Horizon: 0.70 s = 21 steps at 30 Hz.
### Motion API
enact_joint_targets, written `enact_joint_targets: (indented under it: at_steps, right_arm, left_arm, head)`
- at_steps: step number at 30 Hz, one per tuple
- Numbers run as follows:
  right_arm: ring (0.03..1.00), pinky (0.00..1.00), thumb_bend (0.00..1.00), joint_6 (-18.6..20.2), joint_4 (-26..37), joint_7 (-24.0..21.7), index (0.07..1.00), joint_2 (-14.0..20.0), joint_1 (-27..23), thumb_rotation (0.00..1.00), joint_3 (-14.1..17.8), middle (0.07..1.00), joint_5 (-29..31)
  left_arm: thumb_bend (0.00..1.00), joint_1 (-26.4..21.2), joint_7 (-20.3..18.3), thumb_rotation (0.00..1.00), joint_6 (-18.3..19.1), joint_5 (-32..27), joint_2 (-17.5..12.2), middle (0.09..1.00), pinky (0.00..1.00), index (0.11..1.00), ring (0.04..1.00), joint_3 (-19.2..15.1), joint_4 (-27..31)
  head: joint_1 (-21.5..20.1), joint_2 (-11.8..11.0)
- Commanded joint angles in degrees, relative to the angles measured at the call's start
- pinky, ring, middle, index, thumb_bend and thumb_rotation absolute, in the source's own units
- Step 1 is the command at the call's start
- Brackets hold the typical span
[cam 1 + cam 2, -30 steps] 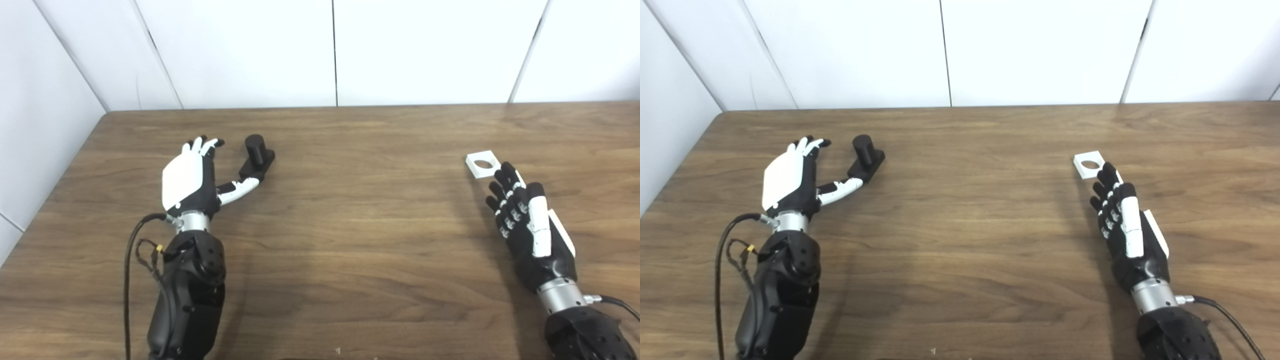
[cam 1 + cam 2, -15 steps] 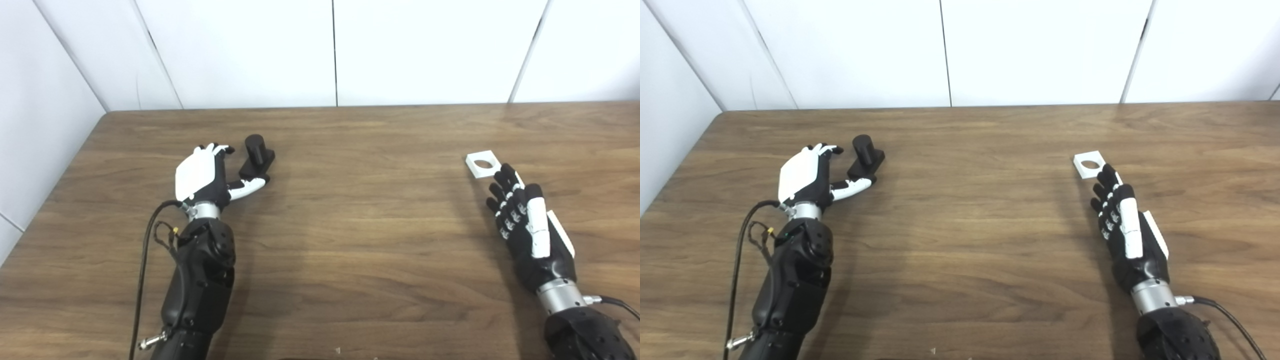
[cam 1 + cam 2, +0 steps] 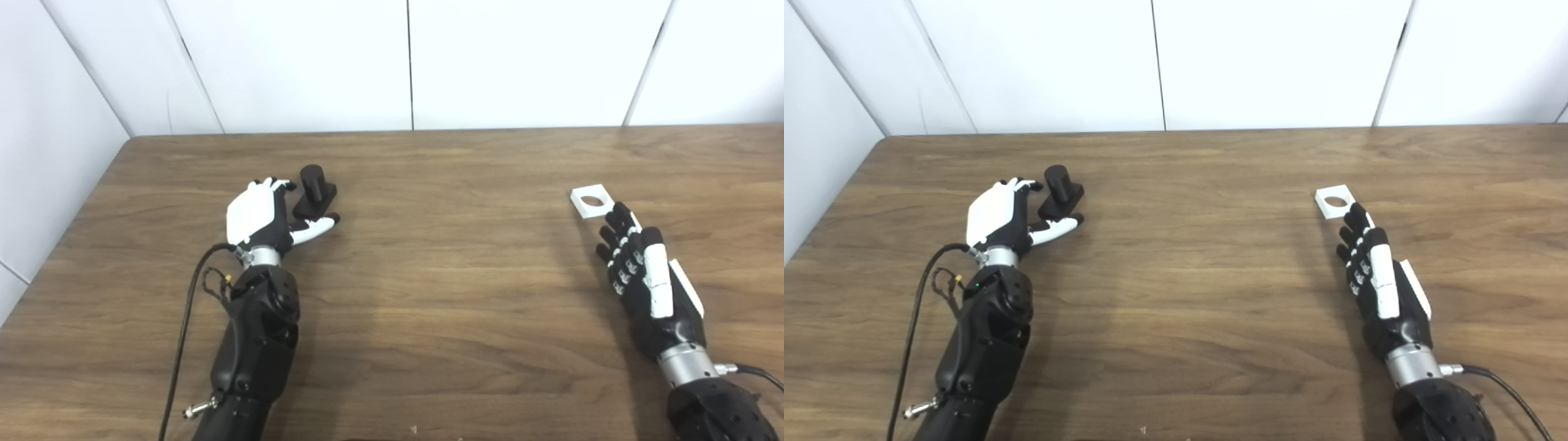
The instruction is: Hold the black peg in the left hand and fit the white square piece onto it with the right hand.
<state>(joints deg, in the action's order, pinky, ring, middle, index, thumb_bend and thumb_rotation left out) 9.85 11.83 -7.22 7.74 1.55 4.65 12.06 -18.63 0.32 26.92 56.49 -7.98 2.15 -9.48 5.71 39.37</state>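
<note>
The black peg point(image 3: 313, 190), a short cylinder on an oblong black base, stands on the wooden table point(image 3: 441, 294) left of centre. My left hand point(image 3: 260, 213) is open right beside it, fingers curved toward the peg's left side and the thumb stretched under the base's near edge; contact is unclear. The white square piece point(image 3: 591, 201) with a round hole lies flat on the right. My right hand point(image 3: 643, 272) lies open just in front of it, fingertips close to its near corner, holding nothing.
White wall panels point(image 3: 404, 61) close off the table's far edge and left side. Black cables point(image 3: 184, 318) trail from the left forearm, and one leaves the right wrist point(image 3: 750, 370).
My left hand has moved right and forward to the peg, its fingers curling in toward it. The peg, the white piece and my right hand have barely shifted.
</note>
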Motion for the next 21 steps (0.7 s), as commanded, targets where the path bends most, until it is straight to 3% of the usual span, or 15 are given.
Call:
enact_joint_targets:
  at_steps: [1, 13, 21]
  right_arm:
    - [1.0, 1.0, 0.59, -1.9, 2.4, -0.3, 1.0, 0.2, -1.0, 1.0, 0.1, 1.0, 0.1]
    - [1.0, 1.0, 0.59, -1.9, 3.1, -0.9, 1.0, 0.7, -0.7, 1.0, 0.2, 1.0, 0.9]
    - [1.0, 1.0, 0.61, -1.5, 3.7, -0.9, 1.0, 1.0, -0.6, 1.0, 0.2, 1.0, 1.3]
  left_arm:
    - [0.8, -3.2, 3.0, 0.51, 0.0, 1.0, -0.8, 0.943, 0.93, 0.789, 1.0, 0.2, 0.2]
    - [0.79, -3.1, 4.8, 0.44, -0.1, 2.1, -2.2, 0.925, 0.91, 0.761, 1.0, 2.3, -2.1]
    - [0.72, -2.9, 6.5, 0.28, -0.1, 2.1, -3.1, 0.897, 0.9, 0.66, 0.989, 3.9, -2.2]
  head:
    - [0.1, 0.1]
    - [0.1, 0.5]
    - [0.3, 0.6]
